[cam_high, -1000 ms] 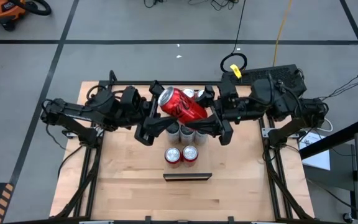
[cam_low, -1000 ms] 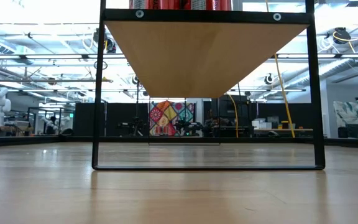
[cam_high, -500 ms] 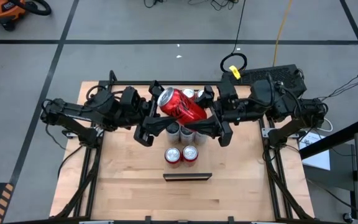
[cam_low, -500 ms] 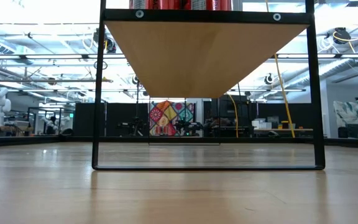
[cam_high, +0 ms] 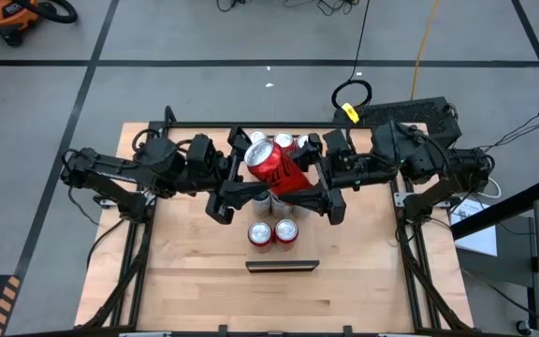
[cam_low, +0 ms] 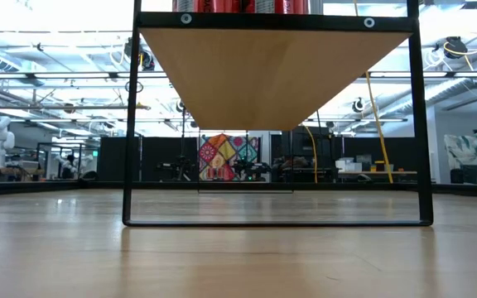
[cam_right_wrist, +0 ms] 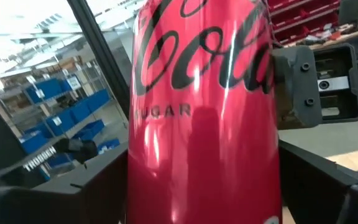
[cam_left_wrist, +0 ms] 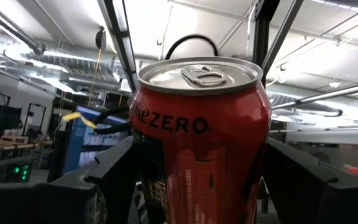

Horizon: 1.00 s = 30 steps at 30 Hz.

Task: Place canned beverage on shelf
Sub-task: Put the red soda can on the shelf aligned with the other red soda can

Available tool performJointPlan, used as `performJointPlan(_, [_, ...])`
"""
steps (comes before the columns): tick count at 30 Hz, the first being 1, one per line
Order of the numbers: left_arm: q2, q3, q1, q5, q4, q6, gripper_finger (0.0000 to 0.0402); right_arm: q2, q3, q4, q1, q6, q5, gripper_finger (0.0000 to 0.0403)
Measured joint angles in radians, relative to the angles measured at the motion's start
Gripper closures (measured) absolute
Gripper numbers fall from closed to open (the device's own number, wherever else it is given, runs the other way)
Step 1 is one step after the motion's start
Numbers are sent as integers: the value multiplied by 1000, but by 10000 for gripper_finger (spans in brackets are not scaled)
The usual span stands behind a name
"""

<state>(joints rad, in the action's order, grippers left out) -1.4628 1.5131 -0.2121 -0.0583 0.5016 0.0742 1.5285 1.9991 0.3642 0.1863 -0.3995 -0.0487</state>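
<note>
We see both grippers meeting on one red aluminium beverage can [cam_high: 277, 168], held tilted in the air above the table. The left gripper [cam_high: 240, 190] has its dark fingers [cam_left_wrist: 110, 177] on either flank of that can, closed against it. The right gripper [cam_high: 314, 194] also has its fingers [cam_right_wrist: 319, 186] standing on either side of the can, but we cannot tell whether they press on it or stand just clear.

Directly below the held can stand more cans [cam_high: 286, 141] on the long pale-wood shelf board [cam_low: 273, 74], which sits raised on a black metal frame [cam_low: 127, 124]; in the low view we see only the board's underside. Two further red cans [cam_high: 274, 232] stand upright side by side nearer the table's front edge than the held can, with a dark flat strip [cam_high: 282, 267] just beyond them.

All of this rests on a pale butcher-block wooden tabletop [cam_high: 195, 271] edged in black framing. Around the table lies a grey floor [cam_high: 157, 37] marked with dark lines, a yellow cable [cam_high: 425, 42] trailing across it. Beyond the table, the low view shows a large workshop hall with ceiling lights and a colourful patterned panel [cam_low: 226, 157] on the far wall.
</note>
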Motion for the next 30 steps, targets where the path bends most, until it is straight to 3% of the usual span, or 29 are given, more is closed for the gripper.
performJointPlan(6, [-1, 0, -1, -49, -82, 3, 118, 1, -1, 65, -2, 22, -3, 87])
performJointPlan(12, [-2, 0, -1, -76, -107, 43, 118, 1, -1, 99, -2, 18, -4, 138])
performJointPlan(16, [-2, 0, -2, -99, -106, 45, 116, 0, -1, 103, -3, 17, 0, 141])
performJointPlan(25, [-2, 2, -1, -91, -47, 16, 18, 10, -3, 49, -19, 41, 94, 132])
performJointPlan(30, [0, 3, -6, -78, -41, -6, 11, 8, -3, 39, -32, 22, 105, 131])
